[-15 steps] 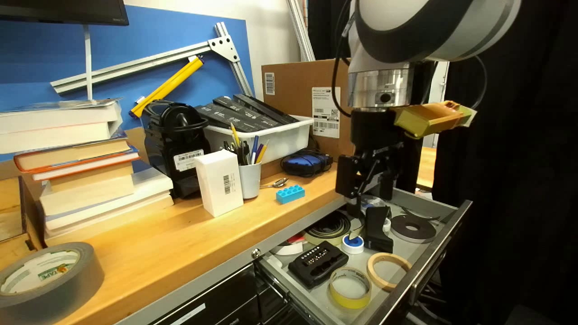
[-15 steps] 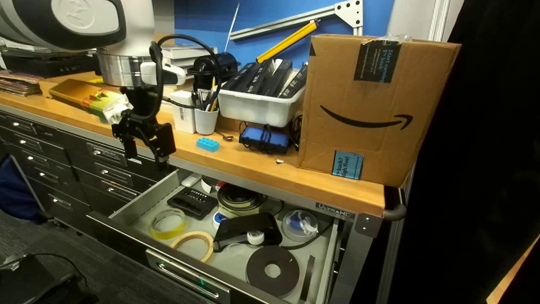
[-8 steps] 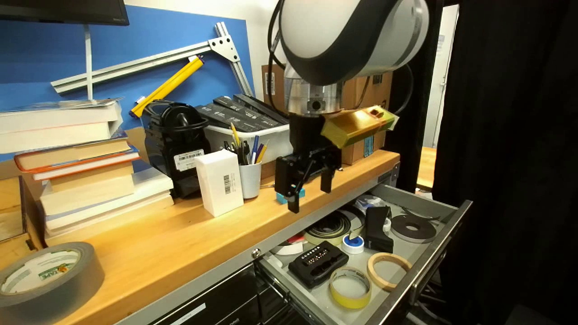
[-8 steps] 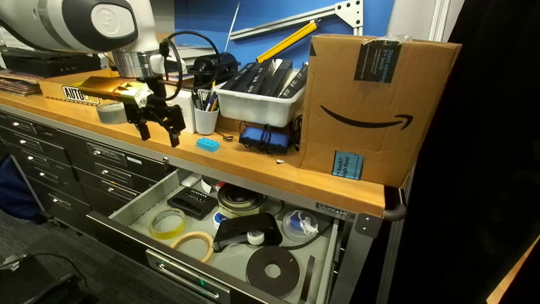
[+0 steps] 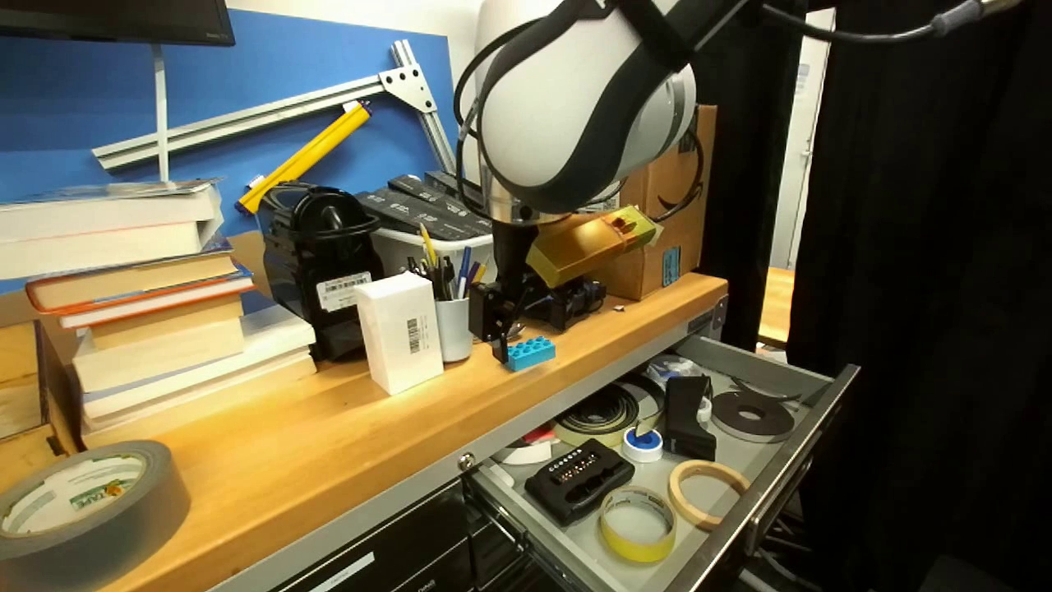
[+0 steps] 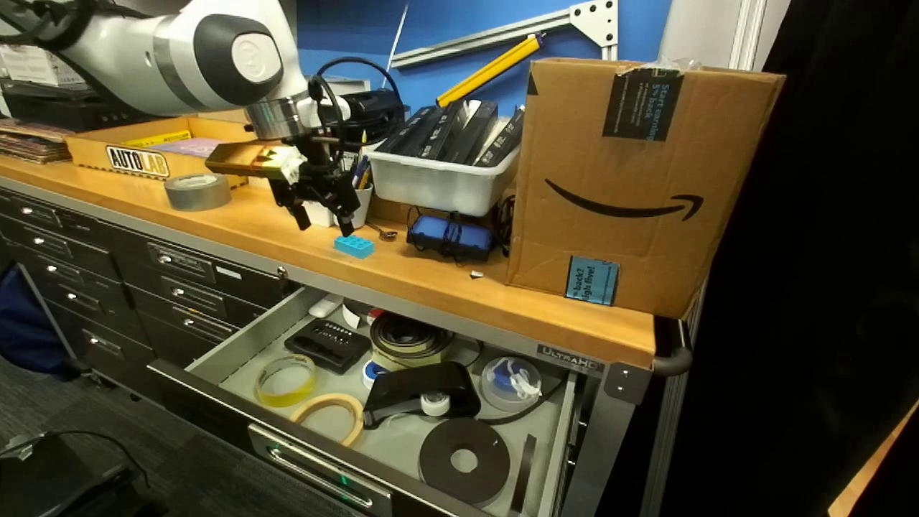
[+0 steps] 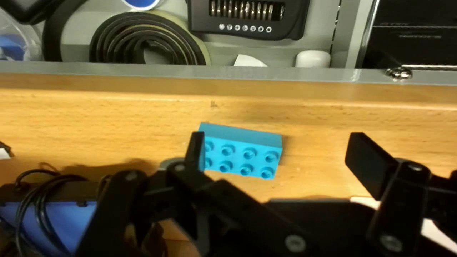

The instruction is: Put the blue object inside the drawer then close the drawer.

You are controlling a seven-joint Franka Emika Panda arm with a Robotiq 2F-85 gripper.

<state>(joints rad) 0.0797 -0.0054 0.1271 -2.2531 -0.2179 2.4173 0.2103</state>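
Your gripper [image 7: 277, 146] is spread apart, the blue eight-stud brick [image 7: 242, 152] nearer one finger [image 7: 194, 153]. Beyond it lie bench edge [image 7: 314, 87] and open drawer [image 5: 654, 474].

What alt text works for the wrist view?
Bright blue studded toy brick on a wooden workbench, its left end partly hidden by an open gripper. At top, an open drawer holds a coiled black strip and a screwdriver-bit set; lower left, a cable-wrapped blue device.

- in an exterior view, along the workbench [image 5: 312, 444]
- in an exterior view, obliquely facing the drawer [image 6: 230, 424]
- wrist view, close overhead on the toy brick [image 7: 240, 153] all three share
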